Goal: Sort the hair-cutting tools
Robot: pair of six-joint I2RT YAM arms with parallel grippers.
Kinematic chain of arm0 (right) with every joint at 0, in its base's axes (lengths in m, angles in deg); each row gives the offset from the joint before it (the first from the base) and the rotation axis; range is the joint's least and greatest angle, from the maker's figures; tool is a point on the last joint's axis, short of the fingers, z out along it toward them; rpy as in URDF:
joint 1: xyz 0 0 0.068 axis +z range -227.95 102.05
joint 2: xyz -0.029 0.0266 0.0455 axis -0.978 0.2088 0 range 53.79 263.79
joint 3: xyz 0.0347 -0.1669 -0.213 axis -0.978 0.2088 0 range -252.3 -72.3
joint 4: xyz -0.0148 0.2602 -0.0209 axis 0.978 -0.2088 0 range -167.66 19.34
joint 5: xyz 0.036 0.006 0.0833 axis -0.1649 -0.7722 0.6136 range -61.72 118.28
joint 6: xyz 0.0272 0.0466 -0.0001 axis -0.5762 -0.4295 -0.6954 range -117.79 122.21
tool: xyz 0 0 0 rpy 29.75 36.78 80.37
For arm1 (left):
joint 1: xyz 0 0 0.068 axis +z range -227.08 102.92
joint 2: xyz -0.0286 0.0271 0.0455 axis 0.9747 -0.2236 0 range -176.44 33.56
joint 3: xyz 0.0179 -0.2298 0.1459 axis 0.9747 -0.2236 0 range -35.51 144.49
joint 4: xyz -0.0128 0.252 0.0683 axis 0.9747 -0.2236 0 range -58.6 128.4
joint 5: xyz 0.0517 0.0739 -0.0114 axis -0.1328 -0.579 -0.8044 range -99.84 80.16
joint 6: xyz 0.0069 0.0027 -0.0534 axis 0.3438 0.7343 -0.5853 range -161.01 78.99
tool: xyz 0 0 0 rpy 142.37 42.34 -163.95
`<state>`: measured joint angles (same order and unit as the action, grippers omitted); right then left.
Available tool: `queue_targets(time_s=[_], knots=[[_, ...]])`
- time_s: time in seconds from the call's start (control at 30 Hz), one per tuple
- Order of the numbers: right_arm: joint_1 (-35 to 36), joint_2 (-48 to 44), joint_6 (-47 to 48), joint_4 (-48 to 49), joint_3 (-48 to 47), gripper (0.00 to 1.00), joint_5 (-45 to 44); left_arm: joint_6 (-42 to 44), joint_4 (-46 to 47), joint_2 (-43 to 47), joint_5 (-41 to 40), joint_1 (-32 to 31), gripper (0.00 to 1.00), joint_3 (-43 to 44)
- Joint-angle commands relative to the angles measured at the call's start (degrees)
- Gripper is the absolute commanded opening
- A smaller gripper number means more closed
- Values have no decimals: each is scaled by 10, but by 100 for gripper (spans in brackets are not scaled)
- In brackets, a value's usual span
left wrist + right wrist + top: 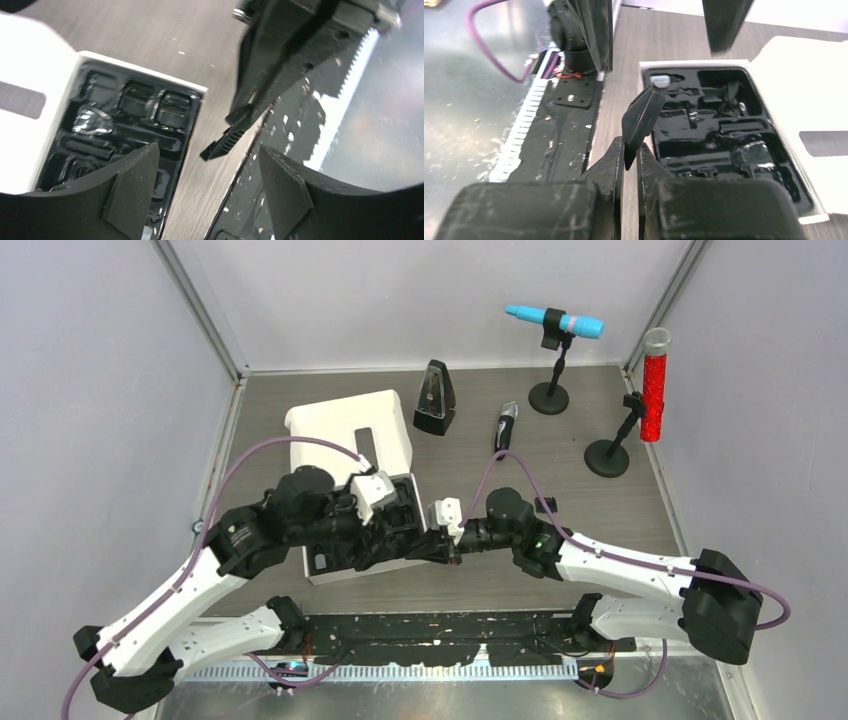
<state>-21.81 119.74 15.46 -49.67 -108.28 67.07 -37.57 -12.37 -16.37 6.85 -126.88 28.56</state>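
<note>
- Right gripper (630, 150): jaws pinching the lower edge of a small black ribbed plastic comb guard (642, 117), held tilted in the air just right of the white rectangular box (694, 64), which looks like card.
- Left gripper (206, 167): jaws spread, nothing between them, close beside the guard.
- Risks: the pinch is thin and off-centre, so the smooth hard plastic may pivot or slip. The two arms crowd each other and could knock.
- The glossy black moulded tray (724, 140) has many shallow, similar recesses. A skewed release could leave the guard perched on a ridge.
- The slim black-and-silver electric clipper (505, 427) lies on the grey wood-grain tabletop (560, 470), far right of the box.
</note>
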Motion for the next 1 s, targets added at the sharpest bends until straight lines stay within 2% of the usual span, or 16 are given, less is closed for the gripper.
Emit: queue_targets(time_s=[0.0,0.1,0.17,0.33,0.63,0.83,0.97], knots=[[1,-21,-50,126,29,5,-140,-140,129,58,-187,1,79,-35],[1,-23,-99,195,54,5,-210,-270,178,85,-269,1,80,-71],[1,-21,-123,247,72,5,-266,-323,215,96,-274,1,80,-99],[2,-21,-179,329,97,5,-309,-409,323,100,-257,1,80,-164],[6,-25,-217,339,109,5,-346,-443,363,56,-247,1,77,-160],[8,-24,-220,329,107,5,-356,-453,392,44,-250,-3,65,-166],[9,-22,-221,324,106,5,-362,-445,400,47,-261,-12,62,-167]])
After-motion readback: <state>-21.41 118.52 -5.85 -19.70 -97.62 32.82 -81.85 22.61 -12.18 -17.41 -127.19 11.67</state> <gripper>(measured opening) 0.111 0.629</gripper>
